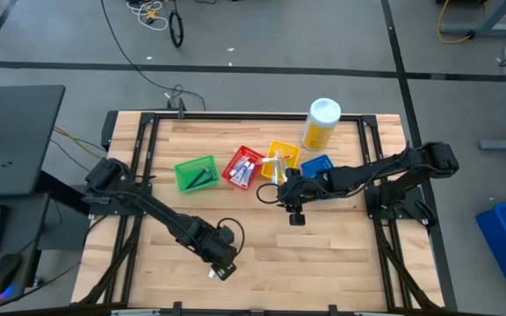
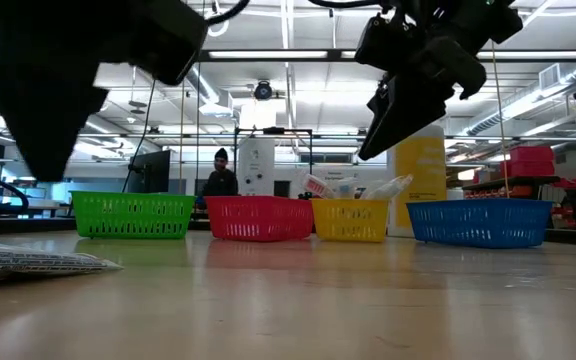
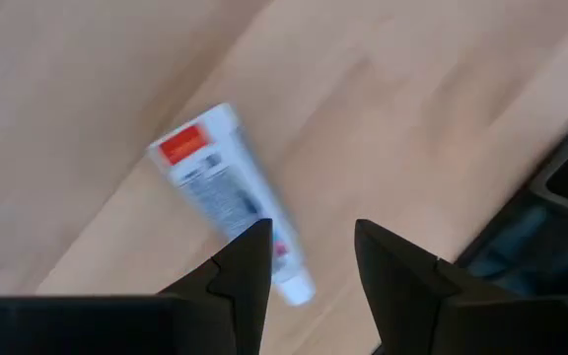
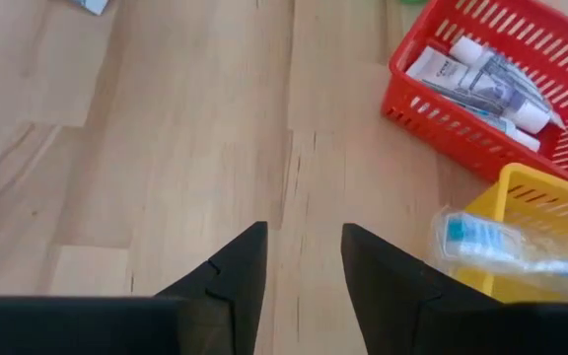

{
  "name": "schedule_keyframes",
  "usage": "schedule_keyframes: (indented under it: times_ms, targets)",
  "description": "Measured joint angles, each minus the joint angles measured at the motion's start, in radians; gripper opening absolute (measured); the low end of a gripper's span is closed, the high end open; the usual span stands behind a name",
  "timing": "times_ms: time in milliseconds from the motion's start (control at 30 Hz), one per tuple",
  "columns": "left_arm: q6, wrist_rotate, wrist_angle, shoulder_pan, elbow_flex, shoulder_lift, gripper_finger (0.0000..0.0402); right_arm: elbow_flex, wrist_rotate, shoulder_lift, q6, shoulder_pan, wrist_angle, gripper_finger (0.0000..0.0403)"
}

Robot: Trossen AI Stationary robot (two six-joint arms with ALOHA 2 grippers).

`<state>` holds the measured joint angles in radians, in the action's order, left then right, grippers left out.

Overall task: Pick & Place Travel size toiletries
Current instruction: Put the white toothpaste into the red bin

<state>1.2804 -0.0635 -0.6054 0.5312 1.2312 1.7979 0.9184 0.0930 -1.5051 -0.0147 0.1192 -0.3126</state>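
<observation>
One white toothpaste tube [image 3: 220, 187] with a red patch lies flat on the wood near the table's near edge [image 1: 211, 274]; the low view shows it at the left [image 2: 28, 262]. My left gripper [image 3: 309, 242] is open just above it [image 1: 222, 262], and the tube's cap end shows in the gap between the fingers. My right gripper [image 4: 304, 242] is open and empty over the table's middle [image 1: 295, 211], beside the yellow bin [image 4: 550, 197]. More tubes lie in the red bin [image 4: 481, 79]. Wrapped toothbrushes [image 4: 521, 251] lie in the yellow bin, and a black item [image 1: 205, 178] in the green bin [image 1: 185, 173].
Four small bins stand in a row across the table's middle: green [image 2: 133, 215], red [image 2: 258, 218], yellow [image 2: 351, 220], blue [image 2: 478, 222]. A tall yellow bottle with a white cap [image 1: 321, 123] stands behind them. Bare wood [image 1: 323, 254] lies between the bins and the near edge.
</observation>
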Motion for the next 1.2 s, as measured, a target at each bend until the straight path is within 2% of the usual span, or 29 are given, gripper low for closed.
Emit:
schedule_keyframes:
  times_ms: [267, 433, 533, 733, 933, 1100, 1200]
  targets:
    - [0.056, -0.083, 0.011, 0.02, -0.001, 0.09, 0.0154, 0.0, 0.0, 0.0, 0.004, 0.0, 0.006, 0.0136]
    - [0.125, -0.167, -0.005, 0.022, -0.008, 0.101, 0.0154, 0.0, 0.0, 0.0, 0.011, 0.0, 0.008, 0.0135]
    - [0.148, -0.169, -0.011, 0.023, -0.008, 0.098, 0.0154, 0.0, 0.0, 0.0, 0.01, 0.0, 0.007, 0.0137]
    - [0.036, -0.17, -0.018, 0.011, -0.008, 0.097, 0.0154, 0.0, 0.0, 0.0, 0.007, 0.0, 0.01, 0.0135]
    - [-0.02, -0.199, -0.039, -0.054, -0.009, 0.097, 0.0153, 0.0, 0.0, 0.0, 0.007, 0.0, 0.034, 0.0135]
    - [-0.102, -0.307, -0.054, -0.092, -0.01, 0.097, 0.0153, 0.0, 0.001, 0.0, -0.023, 0.0, 0.047, 0.0137]
    - [-0.111, -0.336, -0.103, -0.107, -0.01, 0.097, 0.0153, 0.0, 0.001, 0.0, -0.045, 0.0, 0.048, 0.0137]
